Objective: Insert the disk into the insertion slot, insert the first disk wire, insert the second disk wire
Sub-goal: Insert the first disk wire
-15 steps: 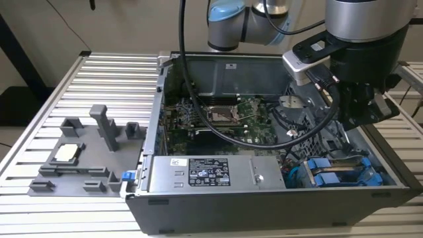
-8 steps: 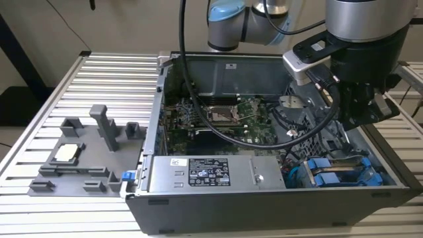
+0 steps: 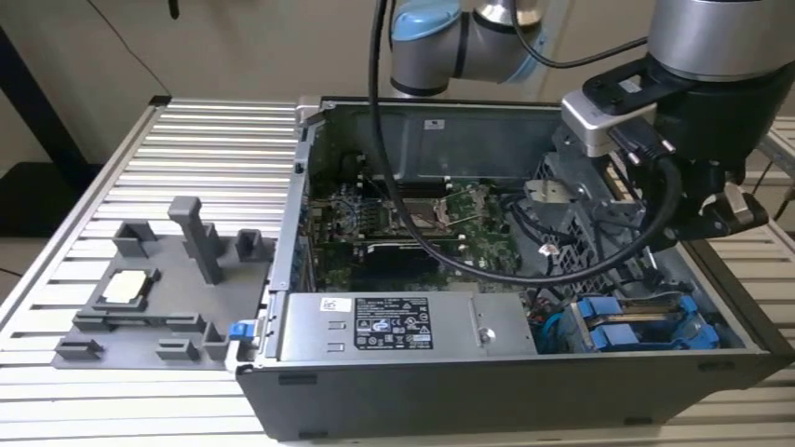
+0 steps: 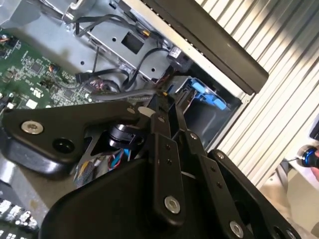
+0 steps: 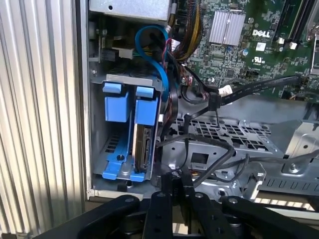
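**A:** Where is the disk?

**B:** The disk [image 5: 142, 144], in its blue frame, stands on edge inside the slot [image 5: 112, 142]. The slot is the grey metal bay in the case's near corner, on the exterior view's right. The disk looks pushed fully home, so that step seems done.

**A:** And the arm?

**B:** It hangs over the open case [image 3: 497, 391], which lies on its side on a ribbed surface [image 3: 186, 140], likely so the arm can reach straight down into it. In the first wrist view the fingers [image 5: 160, 206] are nearly closed, tips slightly apart. They sit just beside the bay, among loose black wires [image 5: 209, 149].

**A:** Are they pinching a wire?

**B:** I cannot tell. One black wire runs towards the tips, and nearly closed tips would suit holding a small plug (a guess, not something seen).

**A:** Is any wire plugged into the disk?

**B:** A blue wire [image 5: 158, 64] loops past the far end of the bay, near the board [image 5: 234, 55]. Its ends are hidden. The disk's bare edge faces the case's open side, probably so that plugs can reach it from above.
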You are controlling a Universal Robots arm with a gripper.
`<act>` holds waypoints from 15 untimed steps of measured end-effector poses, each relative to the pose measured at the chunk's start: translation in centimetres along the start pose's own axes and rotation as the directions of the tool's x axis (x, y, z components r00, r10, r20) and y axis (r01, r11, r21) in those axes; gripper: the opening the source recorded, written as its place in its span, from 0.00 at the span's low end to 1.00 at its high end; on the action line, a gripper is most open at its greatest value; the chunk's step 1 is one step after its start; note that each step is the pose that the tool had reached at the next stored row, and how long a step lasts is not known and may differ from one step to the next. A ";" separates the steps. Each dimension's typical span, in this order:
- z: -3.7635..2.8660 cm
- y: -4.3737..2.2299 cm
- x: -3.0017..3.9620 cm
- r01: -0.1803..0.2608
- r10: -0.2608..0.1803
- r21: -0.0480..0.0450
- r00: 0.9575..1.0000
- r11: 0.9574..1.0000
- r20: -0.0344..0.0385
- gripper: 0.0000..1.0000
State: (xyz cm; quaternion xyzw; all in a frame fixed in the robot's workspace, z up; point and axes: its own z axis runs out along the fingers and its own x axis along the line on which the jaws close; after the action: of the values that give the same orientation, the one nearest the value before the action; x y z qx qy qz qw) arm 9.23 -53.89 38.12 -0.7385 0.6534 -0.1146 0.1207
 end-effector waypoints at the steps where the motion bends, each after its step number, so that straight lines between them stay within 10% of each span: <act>1: 0.09 -0.23 0.05 0.000 0.000 -0.014 1.000 1.000 0.002 0.19; 7: 0.61 -1.53 0.43 -0.002 0.003 -0.091 1.000 0.996 0.012 0.19; 15: 0.64 -1.55 0.99 -0.003 0.005 -0.096 1.000 0.995 0.016 0.19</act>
State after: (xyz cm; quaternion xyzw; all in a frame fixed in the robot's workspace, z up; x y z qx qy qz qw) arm 11.02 -54.68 38.03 -0.7430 0.6586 -0.0769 0.0907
